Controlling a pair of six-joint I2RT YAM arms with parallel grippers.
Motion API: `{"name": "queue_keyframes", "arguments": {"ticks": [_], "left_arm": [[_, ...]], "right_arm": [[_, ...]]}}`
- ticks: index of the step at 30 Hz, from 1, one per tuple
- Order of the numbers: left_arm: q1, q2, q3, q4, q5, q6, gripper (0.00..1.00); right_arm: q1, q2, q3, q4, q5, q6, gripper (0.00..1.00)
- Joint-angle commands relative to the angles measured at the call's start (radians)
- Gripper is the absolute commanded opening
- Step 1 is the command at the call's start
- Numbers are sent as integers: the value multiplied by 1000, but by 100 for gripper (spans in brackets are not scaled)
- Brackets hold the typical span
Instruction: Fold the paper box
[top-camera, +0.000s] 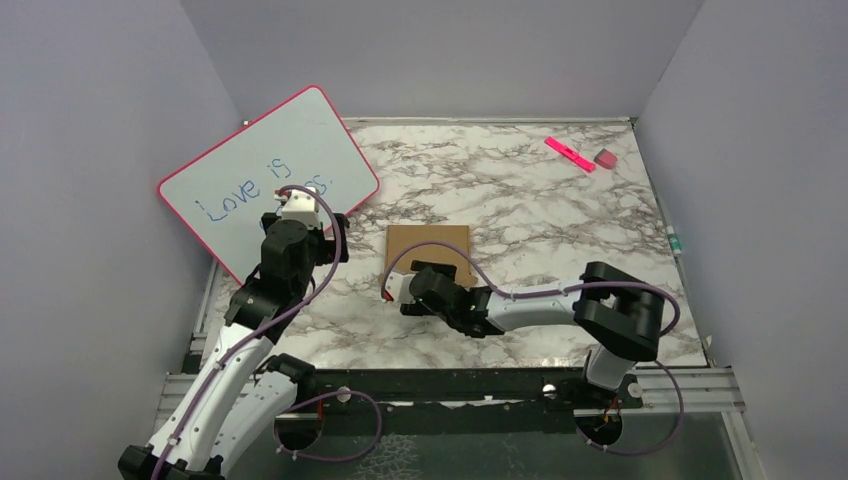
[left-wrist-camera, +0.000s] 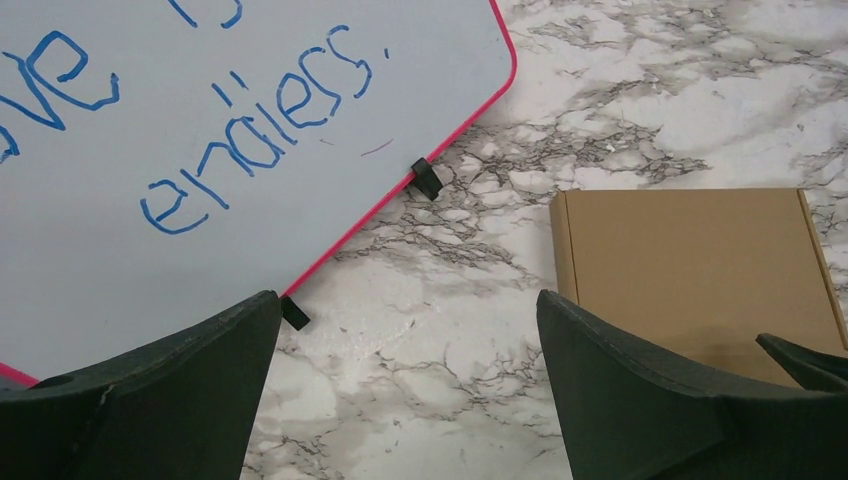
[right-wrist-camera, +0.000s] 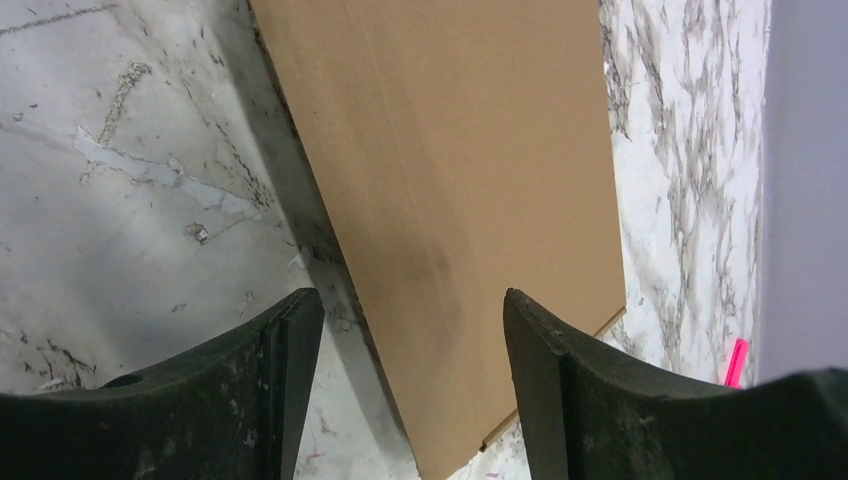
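Note:
The paper box (top-camera: 430, 248) is a flat, closed brown cardboard box lying on the marble table (top-camera: 520, 200) at the middle. It also shows in the left wrist view (left-wrist-camera: 690, 270) and the right wrist view (right-wrist-camera: 450, 150). My right gripper (top-camera: 398, 290) is open at the box's near edge. In its wrist view the gripper (right-wrist-camera: 410, 295) has one edge of the box running between its fingers, and it holds nothing. My left gripper (top-camera: 303, 203) is open and empty, left of the box, over bare table (left-wrist-camera: 408, 296) beside the whiteboard.
A pink-framed whiteboard (top-camera: 270, 180) with blue writing leans at the back left, and its edge with black clips (left-wrist-camera: 427, 178) is close to my left gripper. A pink marker (top-camera: 570, 154) and a pink eraser (top-camera: 605, 158) lie at the back right. Grey walls enclose the table.

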Motion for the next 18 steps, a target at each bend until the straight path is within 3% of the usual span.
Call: {"name": "queue_keyframes", "arguments": {"ticks": [1,7,13,18], "left_arm": [[25,-1,-1,16,22,6,99],[37,-7,-5,23,35,3,99],[44,-4,-4,25,48,4,99],[48,-6,-8,25,46,3,99]], "right_arm": [[20,72,33,93,65,-63,70],[37,134,1,262,171,-158,61],[49,126,-15,308,201,-201,48],[50,79,-21,255,182,-173,21]]}}
